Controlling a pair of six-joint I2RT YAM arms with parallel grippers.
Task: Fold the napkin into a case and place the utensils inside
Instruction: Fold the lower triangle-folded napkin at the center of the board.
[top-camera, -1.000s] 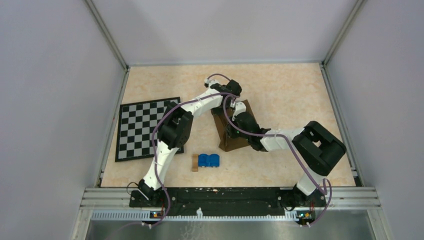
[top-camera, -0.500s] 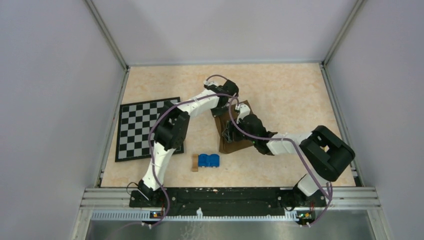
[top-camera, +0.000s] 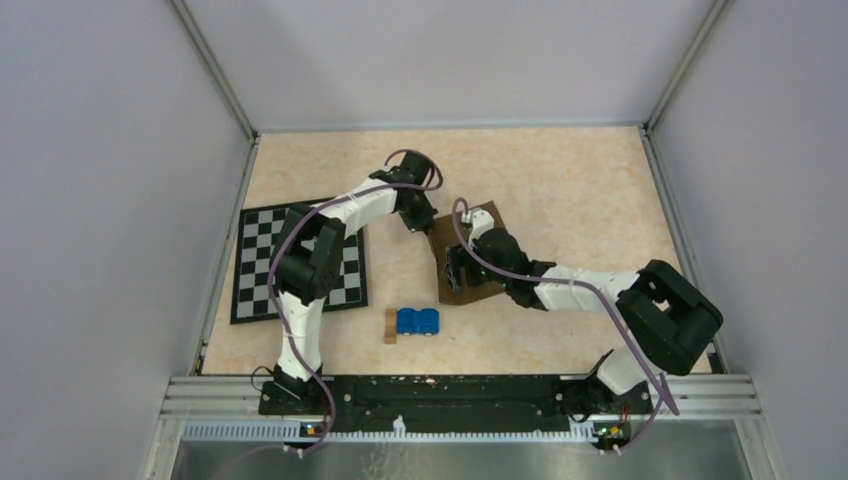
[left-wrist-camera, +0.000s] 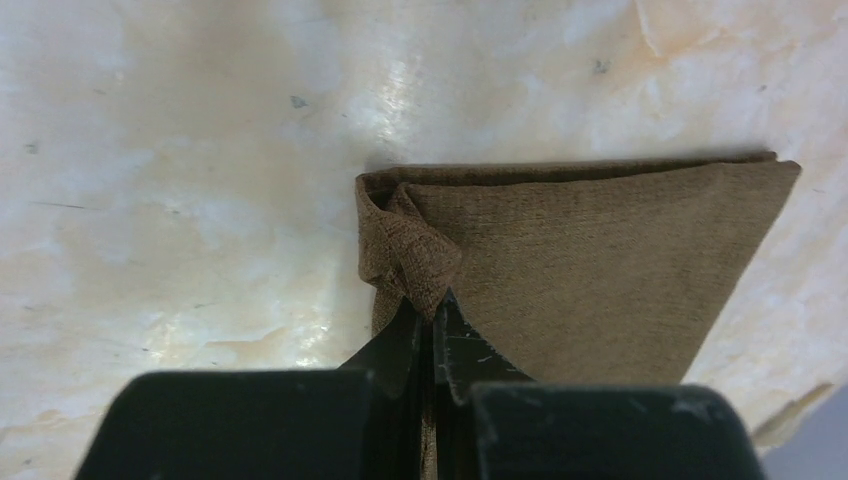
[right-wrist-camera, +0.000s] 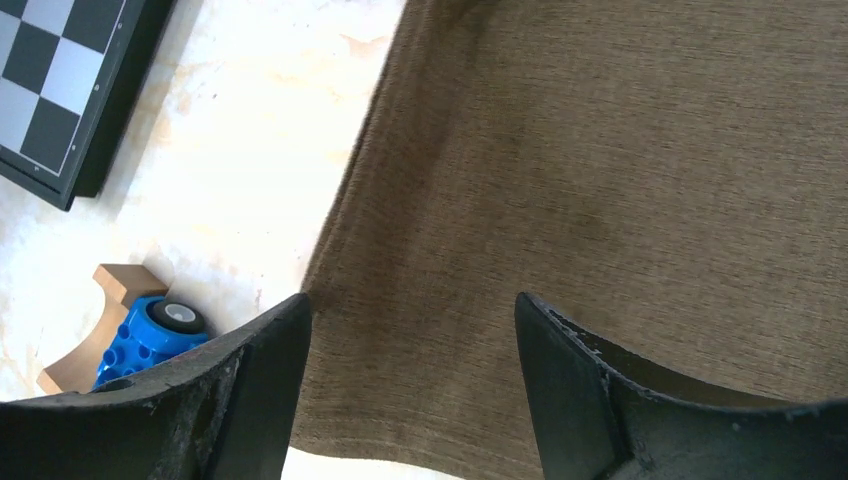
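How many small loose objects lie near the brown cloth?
2: a small tan wooden block and a blue plastic wheeled toy, side by side, just off the near-left corner of the folded dark brown napkin. Arms may hide others.

Bright even light; glare on tabletop (left-wrist-camera: 395, 85); napkin (left-wrist-camera: 580, 260) weave sharp

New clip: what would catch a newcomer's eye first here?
Mid-table, the left gripper pinches a bunched corner of the folded brown napkin, while the right gripper hangs open over its near end. A chessboard mat lies at the left, a blue toy near the front.
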